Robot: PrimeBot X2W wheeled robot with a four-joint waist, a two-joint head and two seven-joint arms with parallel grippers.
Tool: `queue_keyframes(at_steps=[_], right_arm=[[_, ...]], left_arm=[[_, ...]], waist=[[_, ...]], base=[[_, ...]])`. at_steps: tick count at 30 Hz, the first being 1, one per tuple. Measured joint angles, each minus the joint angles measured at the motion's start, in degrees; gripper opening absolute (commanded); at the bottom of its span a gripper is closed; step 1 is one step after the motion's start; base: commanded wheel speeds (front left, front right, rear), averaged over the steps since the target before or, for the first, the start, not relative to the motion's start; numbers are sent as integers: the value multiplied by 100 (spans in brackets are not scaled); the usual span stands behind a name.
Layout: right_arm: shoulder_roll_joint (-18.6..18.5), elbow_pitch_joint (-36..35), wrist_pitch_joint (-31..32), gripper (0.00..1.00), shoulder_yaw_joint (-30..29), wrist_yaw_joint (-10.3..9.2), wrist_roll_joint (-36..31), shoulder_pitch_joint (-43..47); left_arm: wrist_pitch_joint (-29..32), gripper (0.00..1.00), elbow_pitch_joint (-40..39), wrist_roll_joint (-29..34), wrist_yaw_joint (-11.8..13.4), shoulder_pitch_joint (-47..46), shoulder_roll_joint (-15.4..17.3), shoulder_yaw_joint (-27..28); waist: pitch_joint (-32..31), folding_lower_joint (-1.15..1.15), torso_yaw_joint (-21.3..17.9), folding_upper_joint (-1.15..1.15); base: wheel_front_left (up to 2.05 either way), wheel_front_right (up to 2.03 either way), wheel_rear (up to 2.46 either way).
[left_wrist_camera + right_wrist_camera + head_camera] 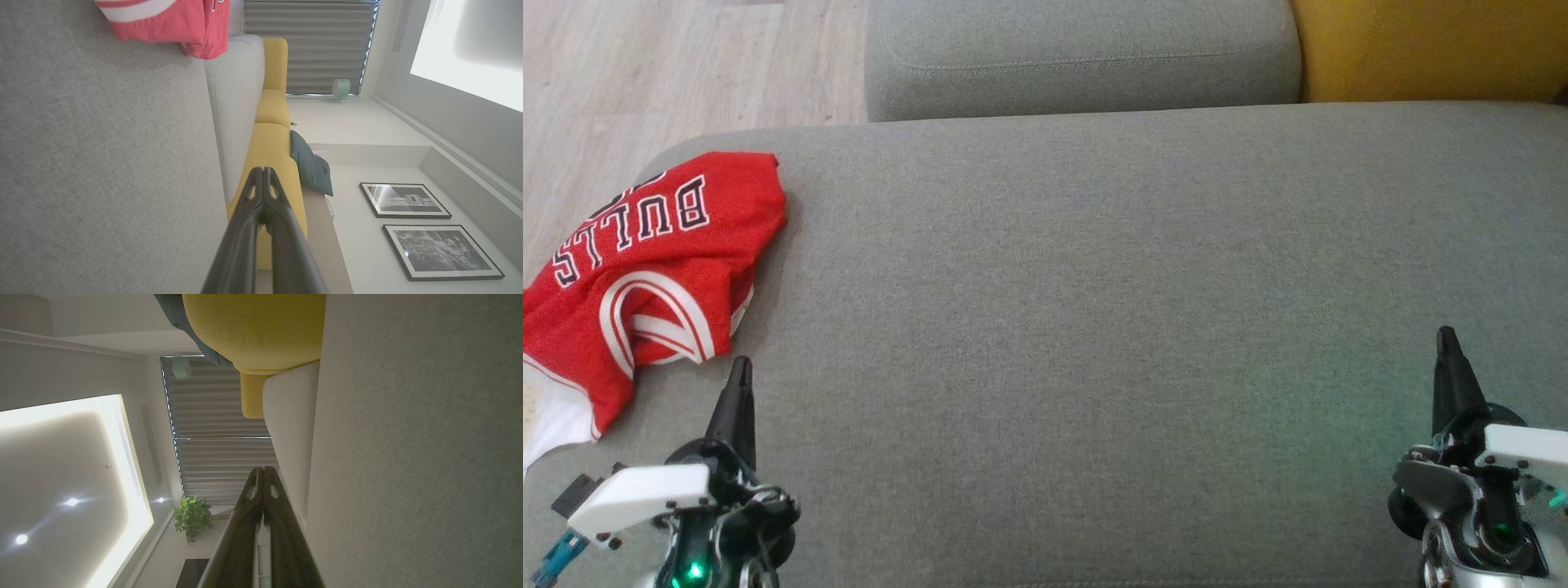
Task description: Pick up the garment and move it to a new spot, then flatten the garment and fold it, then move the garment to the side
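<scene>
Stretching flat from its left edge to its right, the grey sofa seat (1094, 327) gives open room across its middle and right side. A grey back cushion (1078, 57) borders the far edge, and a yellow cushion (1429, 49) sits at the far right corner. Pale wood floor (645, 73) shows beyond the rounded far left corner.

The red garment (645, 269) lies crumpled along the seat's left edge, part of it running over that edge. Black letters outlined in white read "BULLS", upside down from the head view. White and red striped trim curves below the word.

The left pincer (740, 371), clenched and empty, hovers at the front left. Its tip is just beside the garment's near hem, and they appear not to touch. The right pincer (1446, 335), also clenched on nothing, hovers at the front right, well apart from the garment.
</scene>
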Motion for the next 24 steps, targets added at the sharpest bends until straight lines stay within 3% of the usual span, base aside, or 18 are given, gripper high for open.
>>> queue_keyframes(at_steps=[19, 20, 24], right_arm=[[0, 0, 0, 0, 0, 0, 0, 0], [1, 29, -1, 100, 0, 0, -1, 1], [31, 399, -1, 100, 11, -7, -1, 169]], left_arm=[[0, 0, 0, 0, 0, 0, 0, 0], [-3, 100, 26, 0, 5, 3, -3, -3], [-7, 100, 389, 0, 14, 251, -66, -20]], waist=[[0, 0, 0, 0], [0, 0, 0, 0], [0, 0, 0, 0]], base=[[0, 0, 0], [0, 0, 0], [0, 0, 0]])
